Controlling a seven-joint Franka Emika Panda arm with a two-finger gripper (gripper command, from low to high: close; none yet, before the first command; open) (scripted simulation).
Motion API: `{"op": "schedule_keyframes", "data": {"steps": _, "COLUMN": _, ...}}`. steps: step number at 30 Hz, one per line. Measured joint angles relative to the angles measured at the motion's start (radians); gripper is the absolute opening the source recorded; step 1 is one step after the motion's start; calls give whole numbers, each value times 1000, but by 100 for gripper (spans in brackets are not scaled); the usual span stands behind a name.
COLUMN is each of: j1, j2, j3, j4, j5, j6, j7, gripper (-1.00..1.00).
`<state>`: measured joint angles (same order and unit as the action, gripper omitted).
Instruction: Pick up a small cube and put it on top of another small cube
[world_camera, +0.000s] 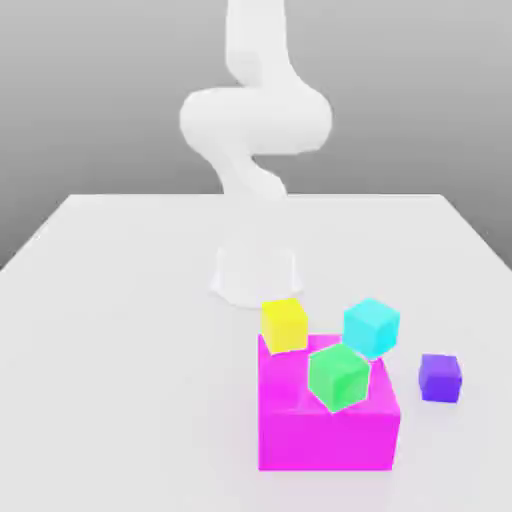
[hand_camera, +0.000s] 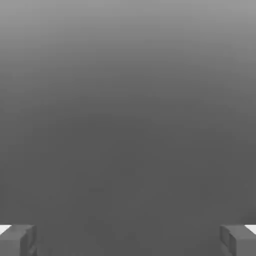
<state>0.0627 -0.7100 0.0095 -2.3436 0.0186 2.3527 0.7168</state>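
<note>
The small purple cube (world_camera: 439, 378) sits flat on the white table (world_camera: 120, 330), alone at the exterior view's right, just beside the big magenta block (world_camera: 325, 425) but not touching it. A green cube (world_camera: 338, 375), cyan cube (world_camera: 371, 327) and yellow cube (world_camera: 284, 323) crowd that block's top and back edge. The gripper (hand_camera: 128, 240) stands spread wide and empty, its fingertips (hand_camera: 17, 239) framing only grey. The cube lies well below and apart from it, so the coming move likely calls for a descent toward that side.

magenta block (world_camera: 325, 430), green cube (world_camera: 338, 376) (tilted), yellow cube (world_camera: 284, 323)
</note>
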Motion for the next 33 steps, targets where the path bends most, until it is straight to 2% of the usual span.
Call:
{"op": "schedule_keyframes", "data": {"steps": 9, "j1": 237, "j2": 333, "j3": 50, "j4": -160, "j5": 43, "j6": 195, "j7": -290, "gripper": 0}}
{"op": "schedule_keyframes", "data": {"steps": 16, "j1": 375, "j2": 587, "j3": 133, "j4": -283, "j5": 39, "j6": 344, "j7": -484, "gripper": 0}}
{"op": "schedule_keyframes", "data": {"steps": 21, "j1": 480, "j2": 770, "j3": 183, "j4": -370, "j5": -51, "j6": 451, "j7": -559, "gripper": 0}}
{"op": "schedule_keyframes", "data": {"steps": 27, "j1": 556, "j2": 989, "j3": 91, "j4": -350, "j5": -180, "j6": 617, "j7": -491, "gripper": 0}}
{"op": "schedule_keyframes", "data": {"steps": 28, "j1": 572, "j2": 1022, "j3": 73, "j4": -344, "j5": -190, "j6": 643, "j7": -483, "gripper": -100}}
{"op": "schedule_keyframes", "data": {"steps": 33, "j1": 572, "j2": 1022, "j3": 73, "j4": -344, "j5": -192, "j6": 642, "j7": -481, "gripper": -100}}
